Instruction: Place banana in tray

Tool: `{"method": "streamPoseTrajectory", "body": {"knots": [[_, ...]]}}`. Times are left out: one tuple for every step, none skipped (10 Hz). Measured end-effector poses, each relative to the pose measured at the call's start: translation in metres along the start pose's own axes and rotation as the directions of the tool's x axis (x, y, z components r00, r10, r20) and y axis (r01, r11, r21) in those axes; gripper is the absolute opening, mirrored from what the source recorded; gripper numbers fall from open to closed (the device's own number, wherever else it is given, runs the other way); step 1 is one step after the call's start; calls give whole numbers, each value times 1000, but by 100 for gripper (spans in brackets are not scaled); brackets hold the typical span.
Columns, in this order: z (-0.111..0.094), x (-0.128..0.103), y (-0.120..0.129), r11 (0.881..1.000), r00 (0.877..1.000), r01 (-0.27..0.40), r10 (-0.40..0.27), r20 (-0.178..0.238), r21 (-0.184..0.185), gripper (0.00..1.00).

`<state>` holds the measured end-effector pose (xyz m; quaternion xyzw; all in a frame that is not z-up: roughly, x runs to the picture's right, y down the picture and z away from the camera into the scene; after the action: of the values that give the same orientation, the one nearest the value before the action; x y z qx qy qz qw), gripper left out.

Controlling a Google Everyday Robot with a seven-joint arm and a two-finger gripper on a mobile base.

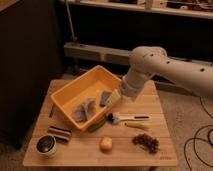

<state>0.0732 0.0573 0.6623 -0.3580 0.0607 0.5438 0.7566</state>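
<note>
The yellow tray point(75, 92) stands on the left half of the wooden table point(160, 145), with two grey objects point(84, 108) inside it. A pale yellow piece at the tray's right rim is the gripper's own finger. The gripper is open and empty. The gripper point(120, 92) hangs from the white arm point(150, 62) over the tray's right corner. A yellowish curved item point(137, 126) lies on the table below a brush.
A white-headed brush point(122, 118) and a green vegetable point(97, 125) lie just in front of the tray. An orange-yellow fruit point(106, 144), a dark red cluster point(145, 142), a dark bowl point(46, 145) and a striped bar point(60, 133) sit along the front edge.
</note>
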Motion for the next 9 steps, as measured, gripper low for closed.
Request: {"method": "streamPoseTrajectory", "body": {"knots": [[9, -2, -3, 1000, 1000, 13, -13, 3, -4, 80], [21, -2, -9, 1000, 1000, 24, -24, 8, -6, 80], [37, 0, -22, 999, 999, 39, -39, 14, -3, 80], [53, 1, -37, 998, 998, 62, -62, 21, 2, 80], [66, 2, -61, 997, 996, 80, -81, 25, 14, 80], [72, 4, -86, 995, 995, 92, -92, 25, 30, 80], [74, 7, -111, 994, 994, 102, -104, 28, 47, 80], [77, 14, -133, 992, 994, 109, -110, 23, 59, 80], [81, 21, -155, 992, 994, 108, -109, 17, 68, 80]]}}
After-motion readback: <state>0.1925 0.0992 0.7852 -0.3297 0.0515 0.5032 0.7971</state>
